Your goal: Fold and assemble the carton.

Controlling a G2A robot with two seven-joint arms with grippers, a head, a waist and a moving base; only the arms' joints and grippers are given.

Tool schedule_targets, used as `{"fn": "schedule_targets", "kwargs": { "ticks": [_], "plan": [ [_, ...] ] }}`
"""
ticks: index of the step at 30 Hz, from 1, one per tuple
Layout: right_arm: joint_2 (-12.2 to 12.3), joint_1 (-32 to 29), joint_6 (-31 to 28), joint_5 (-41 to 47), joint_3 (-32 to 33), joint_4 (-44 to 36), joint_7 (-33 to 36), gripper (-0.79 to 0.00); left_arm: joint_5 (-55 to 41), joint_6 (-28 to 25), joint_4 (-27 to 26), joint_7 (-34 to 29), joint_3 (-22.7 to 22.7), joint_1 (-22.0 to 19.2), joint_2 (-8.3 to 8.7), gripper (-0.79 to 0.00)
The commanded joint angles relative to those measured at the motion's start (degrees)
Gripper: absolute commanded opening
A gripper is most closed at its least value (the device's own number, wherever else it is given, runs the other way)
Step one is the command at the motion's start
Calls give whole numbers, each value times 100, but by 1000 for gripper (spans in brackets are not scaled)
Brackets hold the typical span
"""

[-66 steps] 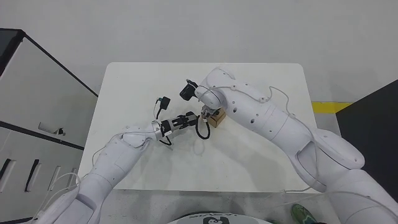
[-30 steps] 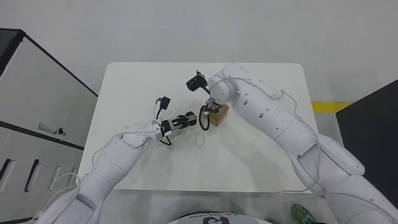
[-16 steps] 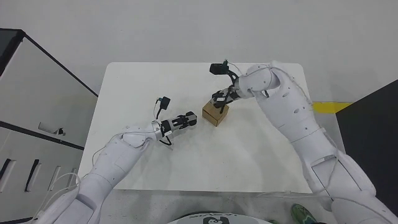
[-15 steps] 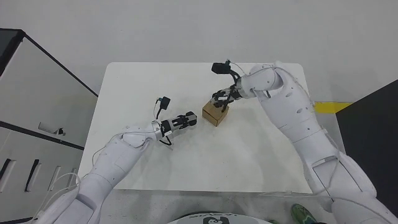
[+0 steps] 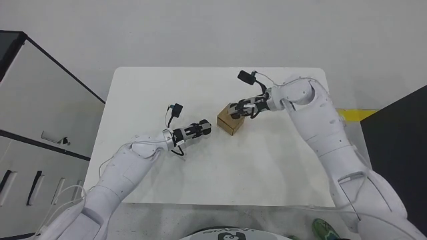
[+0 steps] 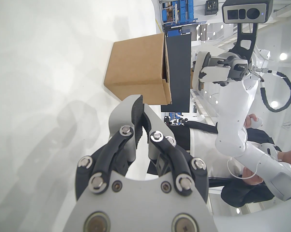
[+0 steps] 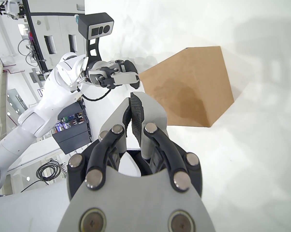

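A small brown carton [image 5: 230,120] stands near the middle of the white table [image 5: 280,167], folded into a box shape. In the left wrist view the carton [image 6: 138,71] has a flap edge slightly ajar on its far side. My left gripper [image 5: 207,128] lies low on the table just left of the carton, shut with nothing in it [image 6: 142,113]. My right gripper [image 5: 235,111] hangs by the carton's upper right corner, shut and holding nothing [image 7: 135,108]. The right wrist view has the carton [image 7: 191,90] just beyond its fingertips, with the left gripper [image 7: 133,78] on the other side.
A grey cabinet [image 5: 40,100] stands off the table's left edge, and a dark panel [image 5: 400,133] stands to the right. Bare table surface lies in front of and behind the carton.
The right arm has swung from over the carton out to the right, and its gripper now sits at the carton's right corner. The carton and the left arm have stayed put.
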Motion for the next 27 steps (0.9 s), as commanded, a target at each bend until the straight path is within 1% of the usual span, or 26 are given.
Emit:
{"fn": "schedule_targets", "kwargs": {
  "ticks": [1,6,14,27],
  "plan": [
    [-18,38,-31,53,-81,89,-18,-785,0,0,0,0,0,0,0,-785],
    [-73,173,-123,141,-307,305,-74,-785,0,0,0,0,0,0,0,-785],
    [-155,383,-136,12,-686,557,-174,-785,0,0,0,0,0,0,0,-785],
    [-226,580,-139,-34,-1023,836,-202,-785,0,0,0,0,0,0,0,-785]
  ]
}}
